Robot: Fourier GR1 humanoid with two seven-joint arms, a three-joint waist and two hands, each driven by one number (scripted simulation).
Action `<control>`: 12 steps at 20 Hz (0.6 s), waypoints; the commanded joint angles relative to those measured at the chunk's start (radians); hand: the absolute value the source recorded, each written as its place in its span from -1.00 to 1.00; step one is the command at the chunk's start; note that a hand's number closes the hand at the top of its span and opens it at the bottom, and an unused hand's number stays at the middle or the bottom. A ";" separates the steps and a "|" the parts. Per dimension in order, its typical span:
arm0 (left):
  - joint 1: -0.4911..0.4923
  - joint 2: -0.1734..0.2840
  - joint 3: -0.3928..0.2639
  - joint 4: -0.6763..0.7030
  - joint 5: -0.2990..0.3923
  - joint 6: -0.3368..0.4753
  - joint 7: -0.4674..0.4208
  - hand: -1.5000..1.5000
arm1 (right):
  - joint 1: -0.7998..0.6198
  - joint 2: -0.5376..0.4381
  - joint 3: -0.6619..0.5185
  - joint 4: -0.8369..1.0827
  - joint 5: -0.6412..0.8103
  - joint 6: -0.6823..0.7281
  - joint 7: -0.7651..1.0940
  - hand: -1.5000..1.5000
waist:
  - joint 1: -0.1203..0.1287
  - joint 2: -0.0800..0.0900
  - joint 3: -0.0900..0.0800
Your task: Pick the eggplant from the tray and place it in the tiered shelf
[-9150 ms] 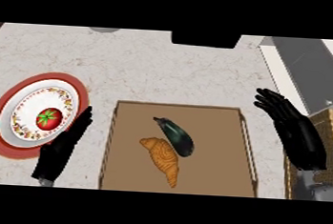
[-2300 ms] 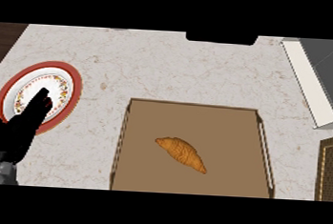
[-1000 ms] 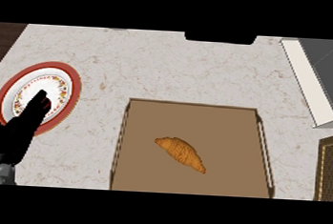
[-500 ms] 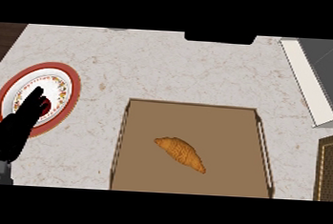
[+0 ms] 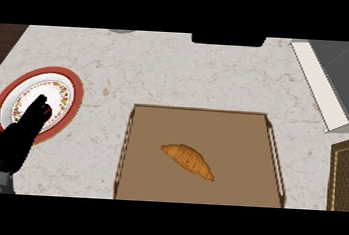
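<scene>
The brown tray [image 5: 147, 138] lies at the lower middle of the counter and holds only a golden croissant [image 5: 188, 161]. No eggplant shows anywhere in the head view. My left hand [image 5: 15, 138] rests open at the lower left, fingers straight and pointing up over the rim of a red-rimmed plate [image 5: 60, 91]. My right hand is out of the picture. A dark wicker-like corner of the tiered shelf [image 5: 348, 173] shows at the right edge.
The patterned plate sits left of the tray; my hand hides its middle. A grey-white appliance edge [image 5: 323, 82] runs along the upper right. A dark object [image 5: 227, 39] sits at the counter's back edge.
The eggplant has gone from the tray and the right hand has left the view since the oldest frame. Over the last second the left hand has stayed almost still.
</scene>
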 commanded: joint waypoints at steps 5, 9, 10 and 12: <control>0.037 0.021 0.021 -0.044 0.016 -0.020 0.030 0.00 | -0.025 0.069 0.001 -0.218 -0.029 -0.142 0.072 -1.00 | -0.013 -0.012 -0.001; 0.022 0.012 0.024 -0.065 0.002 0.018 0.066 0.00 | -0.029 0.115 0.038 -0.422 0.012 0.008 0.122 -1.00 | -0.038 -0.021 -0.001; 0.074 -0.016 0.017 0.007 -0.009 -0.002 -0.033 0.00 | -0.029 0.166 0.071 -0.480 0.062 0.010 0.164 -1.00 | -0.040 -0.022 -0.003; 0.036 0.008 0.028 -0.037 -0.007 0.018 0.041 0.00 | 0.006 0.204 0.080 -0.589 0.107 0.094 0.202 -1.00 | -0.055 -0.028 -0.002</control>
